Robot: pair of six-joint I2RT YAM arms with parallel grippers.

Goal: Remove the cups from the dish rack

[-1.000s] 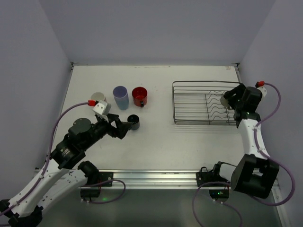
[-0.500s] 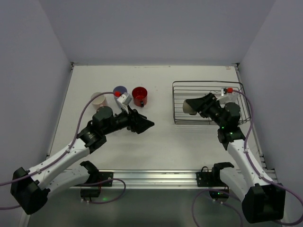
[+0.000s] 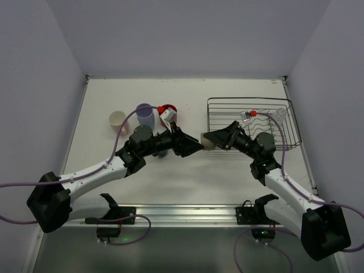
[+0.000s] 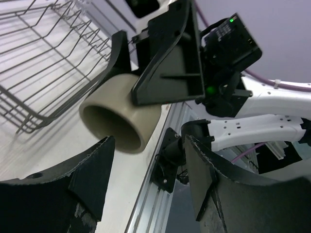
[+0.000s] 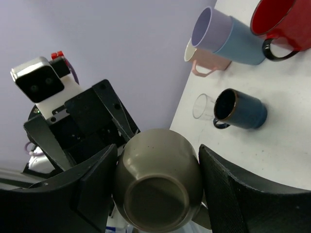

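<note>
An olive-grey cup (image 3: 208,140) hangs on its side above the table, just left of the dish rack (image 3: 250,100). My right gripper (image 3: 219,138) is shut on it. In the right wrist view the cup (image 5: 158,184) fills the gap between both fingers, base toward the camera. My left gripper (image 3: 193,147) stands open, its tips right at the cup's mouth. In the left wrist view the cup (image 4: 121,116) lies just ahead of the left gripper (image 4: 148,145), mouth toward it, with the wire rack (image 4: 43,58) behind.
On the table's left side stand a pink mug (image 3: 118,120), a lavender cup (image 3: 145,115) and a red mug (image 3: 169,109). The right wrist view also shows a navy mug (image 5: 240,109) and a clear glass (image 5: 204,107) beside it. The left arm crosses above these.
The right gripper has carried the olive-grey cup out of the rack to the left. The left arm has stretched right to meet it, and its jaws have narrowed.
</note>
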